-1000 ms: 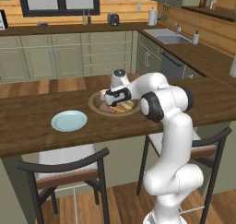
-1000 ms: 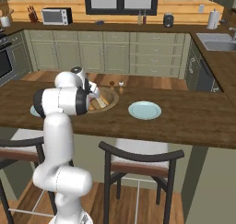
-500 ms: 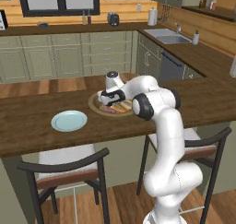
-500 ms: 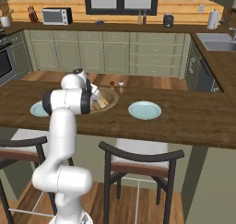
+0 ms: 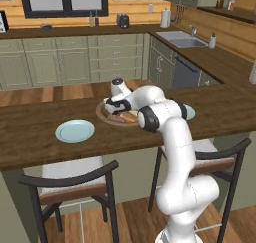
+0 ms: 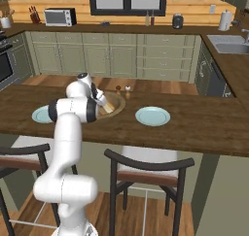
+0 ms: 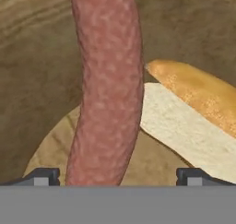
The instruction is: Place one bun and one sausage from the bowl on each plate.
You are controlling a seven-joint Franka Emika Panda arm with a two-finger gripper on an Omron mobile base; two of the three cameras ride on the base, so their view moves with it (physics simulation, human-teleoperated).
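The wooden bowl (image 5: 100, 115) sits mid-counter, also seen from the other side as the bowl (image 6: 120, 100). My gripper (image 5: 113, 110) reaches down into it. In the hand view the gripper (image 7: 117, 177) is open, its fingertips (image 7: 44, 176) standing on either side of the near end of a reddish sausage (image 7: 109, 89) on the bowl floor (image 7: 37, 80). A split golden bun (image 7: 193, 112) lies just right of the sausage, touching it. One pale-blue plate (image 5: 75, 131) lies left of the bowl. The other plate (image 6: 152, 116) lies right of it. Both plates are bare.
Two dark bar chairs (image 5: 75, 184) stand against the counter's near edge. Small salt and pepper shakers (image 6: 122, 89) stand just behind the bowl. Cabinets, a sink (image 5: 182, 39) and a microwave (image 6: 59, 17) line the far walls.
The hand has shifted a little to the left over the bowl. The jaws have stayed open. Plates and bowl have not moved.
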